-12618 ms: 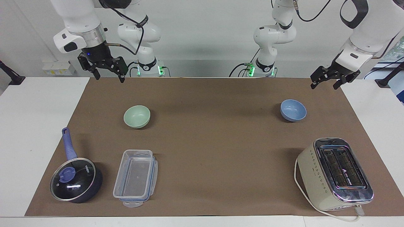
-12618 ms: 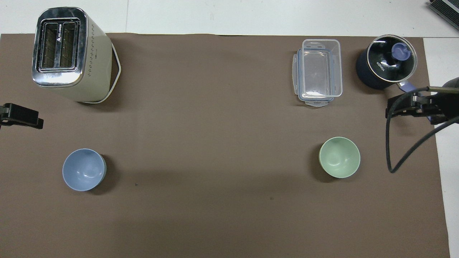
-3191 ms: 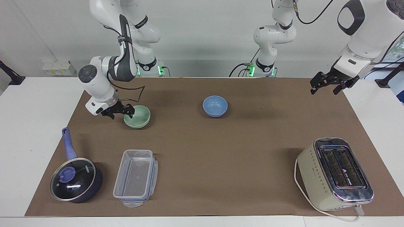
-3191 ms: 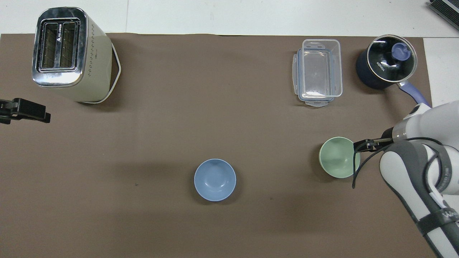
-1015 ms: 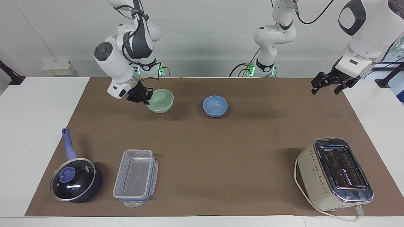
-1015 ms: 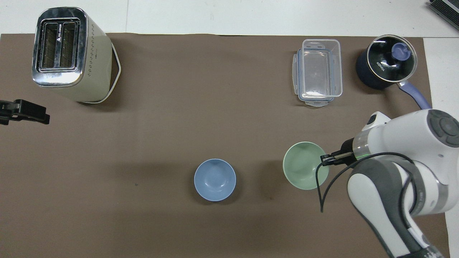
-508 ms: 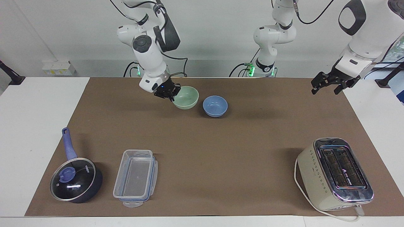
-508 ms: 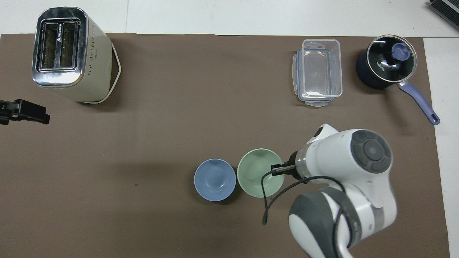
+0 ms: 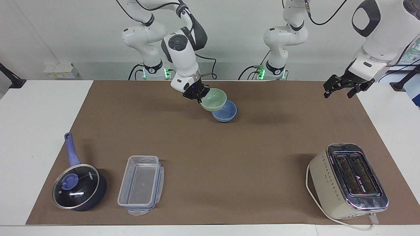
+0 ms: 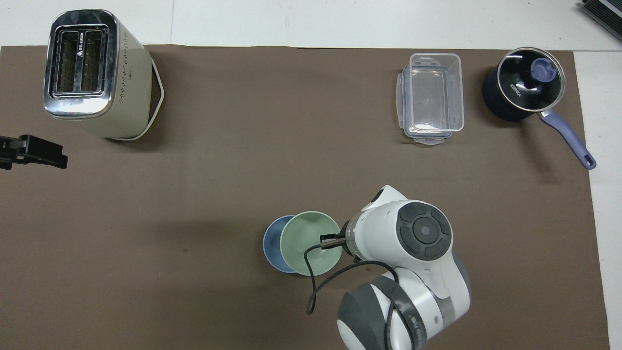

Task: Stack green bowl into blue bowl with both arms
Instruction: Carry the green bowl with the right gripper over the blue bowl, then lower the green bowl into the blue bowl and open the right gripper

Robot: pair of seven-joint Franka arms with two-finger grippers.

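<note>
Two bowls, nearly nested. Right gripper (image 9: 198,95) pinches green bowl (image 9: 214,99) by rim edge nearest right arm's end, bowl in air, overlapping blue bowl (image 9: 226,113) but off-centre. Blue sits on mat mid-table. Left gripper (image 9: 341,86) waits wide open over mat edge at own end. Bowl looks light, stiff, smooth, probably slippery; thin rim is only real hold, so it may tilt.

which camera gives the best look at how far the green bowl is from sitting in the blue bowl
The facing view: it shows the green bowl raised in the right claw, above the blue bowl and off toward the right arm's end. The overhead view shows the green bowl covering most of the blue bowl, not its height.
</note>
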